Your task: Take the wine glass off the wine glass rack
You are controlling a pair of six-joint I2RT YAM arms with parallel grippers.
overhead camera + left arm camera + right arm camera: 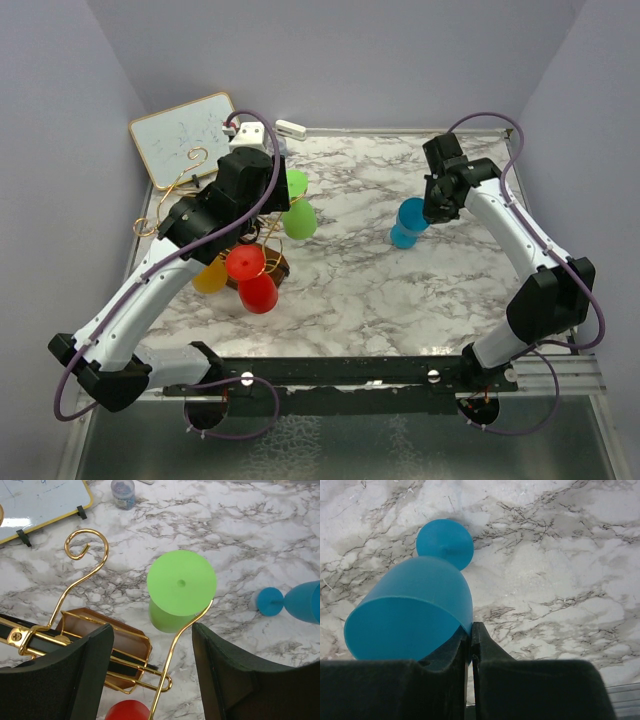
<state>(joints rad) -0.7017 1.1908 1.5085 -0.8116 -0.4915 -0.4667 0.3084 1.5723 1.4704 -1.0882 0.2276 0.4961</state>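
The gold wire rack stands on its brown base at the table's left. A green wine glass hangs upside down from one hooked arm, and a red glass and a yellow glass hang lower. My left gripper is open above the rack. In the left wrist view the left gripper has the green glass and its gold arm between the jaws, touching neither. My right gripper is shut on the rim of a blue wine glass, held tilted at the right.
A white whiteboard leans at the back left corner, with a small capped jar and a white object near it. The table top is marble, with walls close on the left, back and right.
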